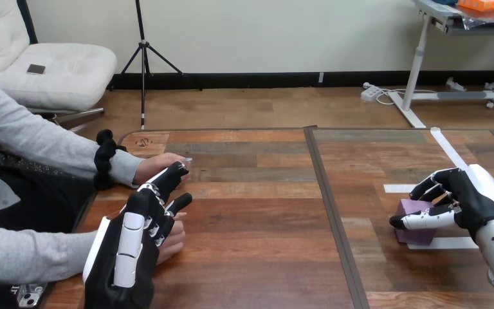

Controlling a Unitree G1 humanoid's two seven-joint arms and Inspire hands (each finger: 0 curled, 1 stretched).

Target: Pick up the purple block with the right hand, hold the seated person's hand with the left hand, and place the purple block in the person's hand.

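A purple block rests on the wooden table at the right, beside white tape marks. My right hand wraps it: the thumb lies across its front face and the curled fingers come down behind its top. At the left, my left hand hovers thumb-side up with its fingers straight, pointing away from me. It covers most of the person's near hand, which lies on the table beneath it. The person's far hand rests on the table just beyond my fingertips; I cannot tell whether they touch.
A dark seam runs front to back down the table's middle. White tape strips mark the right half. A phone lies on the white chair at the far left.
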